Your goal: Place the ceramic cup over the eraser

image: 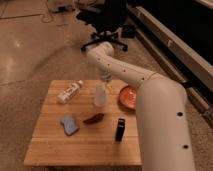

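The ceramic cup [100,95] is a small white tapered cup standing upside down near the middle back of the wooden table [80,150]. The eraser [120,129] is a black upright block nearer the front, to the right of the cup and apart from it. My gripper [106,83] hangs at the end of the white arm, just above and behind the cup's right side. Whether it touches the cup I cannot tell.
A white labelled bottle [70,91] lies at the back left. A blue sponge pad [69,125] and a dark red-brown object [93,118] lie in front of the cup. An orange bowl [128,96] sits at the back right, partly behind my arm. An office chair [107,22] stands beyond the table.
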Robot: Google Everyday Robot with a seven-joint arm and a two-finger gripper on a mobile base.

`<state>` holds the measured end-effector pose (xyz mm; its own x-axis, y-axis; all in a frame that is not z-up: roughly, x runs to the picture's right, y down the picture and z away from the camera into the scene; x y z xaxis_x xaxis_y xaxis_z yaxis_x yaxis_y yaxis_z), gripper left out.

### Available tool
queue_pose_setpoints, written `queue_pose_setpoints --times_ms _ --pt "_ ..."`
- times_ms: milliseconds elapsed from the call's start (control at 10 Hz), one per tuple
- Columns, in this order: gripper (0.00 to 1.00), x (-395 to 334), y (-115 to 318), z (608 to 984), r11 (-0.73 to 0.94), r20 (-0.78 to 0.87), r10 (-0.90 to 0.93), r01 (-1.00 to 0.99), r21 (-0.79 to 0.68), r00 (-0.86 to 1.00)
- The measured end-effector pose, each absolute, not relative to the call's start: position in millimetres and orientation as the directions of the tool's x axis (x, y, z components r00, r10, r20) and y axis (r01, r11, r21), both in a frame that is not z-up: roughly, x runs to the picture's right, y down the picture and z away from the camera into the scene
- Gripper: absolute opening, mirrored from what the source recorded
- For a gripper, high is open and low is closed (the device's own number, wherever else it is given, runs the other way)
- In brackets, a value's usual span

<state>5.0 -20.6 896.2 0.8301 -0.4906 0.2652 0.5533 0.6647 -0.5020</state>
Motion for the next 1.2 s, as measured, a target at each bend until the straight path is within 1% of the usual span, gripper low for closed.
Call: queue_pose_setpoints --times_ms 100,300,800,1200 --pt "0.8 4.7 -18.9 917.5 0.67 0.288 -0.46 0.541 -0.509 0.84" --pt "0.8 5.4 -17.6 932.0 0.676 0.307 -0.43 0.528 -0.514 0.849" --pt "0.8 -9.4 -14.3 908.4 0.681 0.37 -0.383 0.529 -0.507 0.847" --pt "0.8 -26.9 -4.1 900.6 0.668 0.417 -0.36 0.542 -0.51 0.835"
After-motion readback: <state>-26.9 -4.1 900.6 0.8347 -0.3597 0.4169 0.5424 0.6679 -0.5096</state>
